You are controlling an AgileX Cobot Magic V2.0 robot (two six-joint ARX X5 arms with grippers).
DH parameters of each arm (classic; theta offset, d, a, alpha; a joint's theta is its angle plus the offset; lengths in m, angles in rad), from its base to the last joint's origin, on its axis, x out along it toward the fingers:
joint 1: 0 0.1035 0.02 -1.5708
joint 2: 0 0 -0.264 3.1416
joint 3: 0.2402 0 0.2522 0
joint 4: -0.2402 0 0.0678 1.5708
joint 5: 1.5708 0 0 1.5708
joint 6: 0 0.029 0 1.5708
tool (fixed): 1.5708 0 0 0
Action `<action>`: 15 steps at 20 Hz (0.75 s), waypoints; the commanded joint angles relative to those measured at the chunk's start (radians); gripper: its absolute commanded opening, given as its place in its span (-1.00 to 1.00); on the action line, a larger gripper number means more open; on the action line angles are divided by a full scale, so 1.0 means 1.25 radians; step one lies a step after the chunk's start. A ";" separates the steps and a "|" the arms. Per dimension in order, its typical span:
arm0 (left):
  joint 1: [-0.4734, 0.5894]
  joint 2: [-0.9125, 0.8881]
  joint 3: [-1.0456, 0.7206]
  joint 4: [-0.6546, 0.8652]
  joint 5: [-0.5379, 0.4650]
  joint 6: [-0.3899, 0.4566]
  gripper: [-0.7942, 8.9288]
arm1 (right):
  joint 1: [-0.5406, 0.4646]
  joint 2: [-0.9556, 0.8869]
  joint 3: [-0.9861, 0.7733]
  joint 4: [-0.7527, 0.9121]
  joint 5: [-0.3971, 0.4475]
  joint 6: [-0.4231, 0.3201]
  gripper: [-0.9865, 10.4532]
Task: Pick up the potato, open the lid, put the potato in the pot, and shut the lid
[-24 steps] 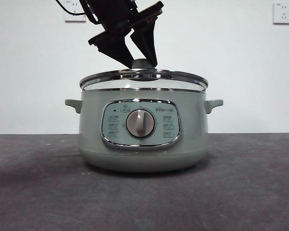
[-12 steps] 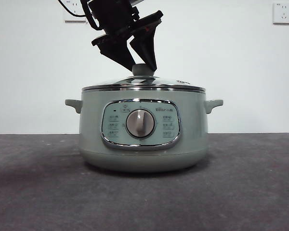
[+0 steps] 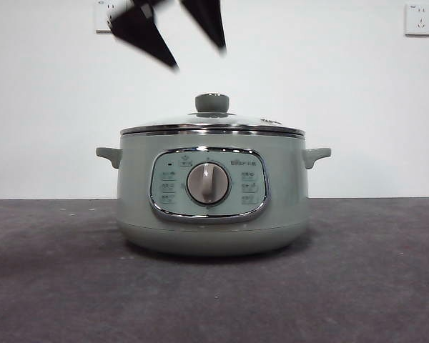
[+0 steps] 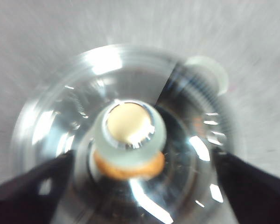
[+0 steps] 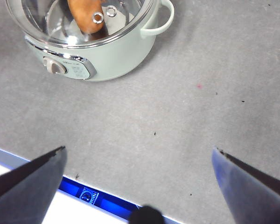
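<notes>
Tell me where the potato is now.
The potato lies inside the pot, under the closed glass lid, seen through it in both wrist views.

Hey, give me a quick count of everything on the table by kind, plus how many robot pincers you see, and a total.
Pots: 1, the pot
Lids: 1, the lid, seated on the pot
Potatoes: 1, the potato, inside under the glass
Pincers: 2, the left pincer open above the lid's knob, the right pincer open off to the side
Total: 5
</notes>
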 commanded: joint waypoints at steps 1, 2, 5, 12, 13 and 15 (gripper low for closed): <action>0.001 -0.089 -0.001 -0.068 0.003 -0.028 0.65 | 0.003 -0.001 -0.007 -0.018 0.000 0.000 0.23; -0.001 -0.122 -0.001 -0.106 0.003 -0.039 0.65 | 0.003 -0.001 -0.007 -0.018 0.000 0.000 0.23; -0.013 -0.229 -0.001 -0.247 -0.003 -0.042 0.65 | 0.003 0.000 -0.007 -0.018 0.000 0.002 0.23; -0.032 -0.356 -0.001 -0.393 -0.010 -0.056 0.64 | 0.003 0.000 -0.007 -0.017 0.000 0.003 0.22; -0.032 -0.359 -0.001 -0.413 -0.019 -0.055 0.61 | 0.003 0.000 -0.007 -0.018 0.002 0.003 0.21; -0.032 -0.360 -0.001 -0.426 -0.034 -0.032 -0.41 | 0.003 0.000 -0.007 -0.018 -0.004 -0.009 -0.71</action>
